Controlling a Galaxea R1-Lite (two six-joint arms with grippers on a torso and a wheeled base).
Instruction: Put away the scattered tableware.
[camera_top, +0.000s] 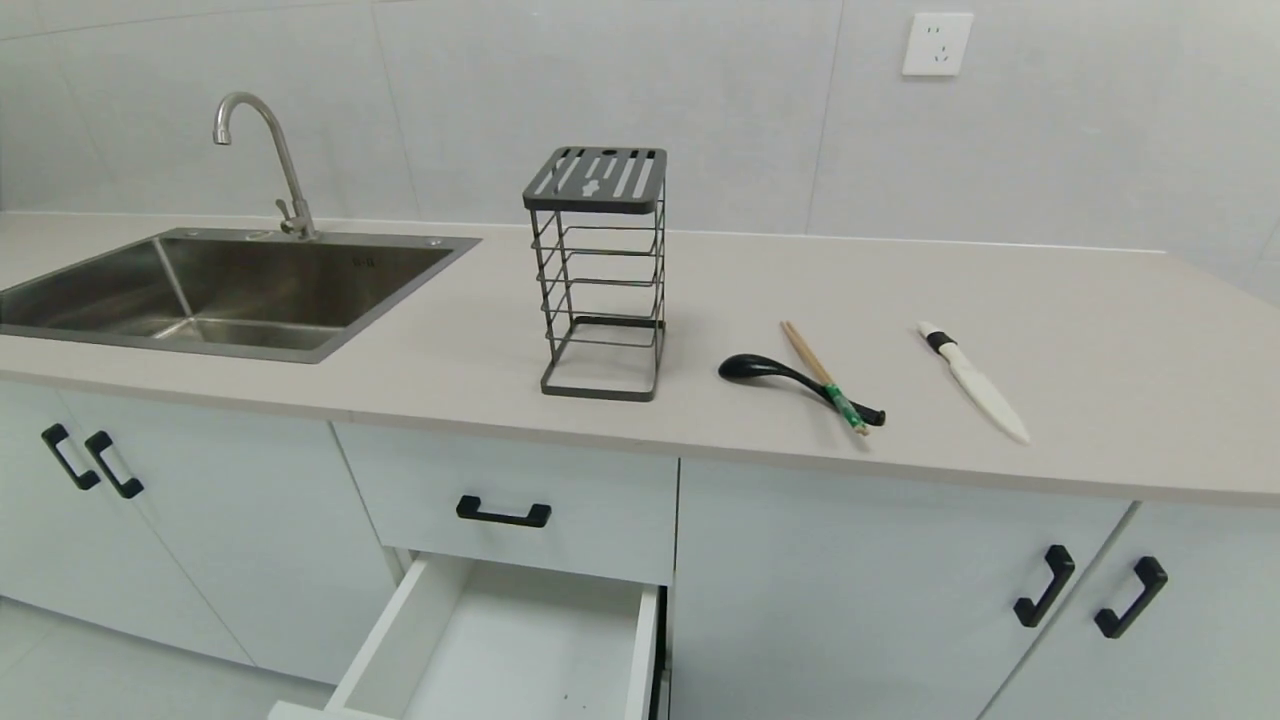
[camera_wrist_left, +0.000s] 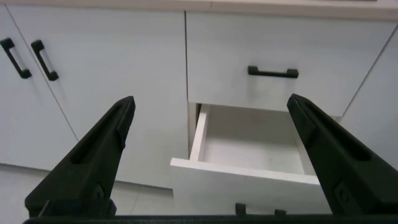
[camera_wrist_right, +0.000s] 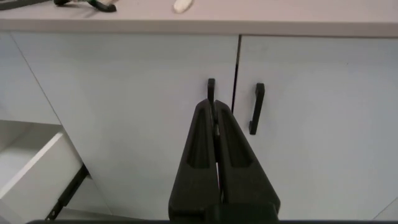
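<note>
Left hand released, right hand clenched on nothing; on the desk at the rack's 3 o'clock, chopsticks crossing the spoon could roll off the edge if it's lifted first.

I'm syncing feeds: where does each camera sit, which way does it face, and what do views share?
Head: on the head, facing down at the countertop, knife and drawer.
Left wrist: low, facing the drawer, open left gripper framing it.
Right wrist: low, facing cabinet doors past the shut right gripper.
All share the drawer.
</note>
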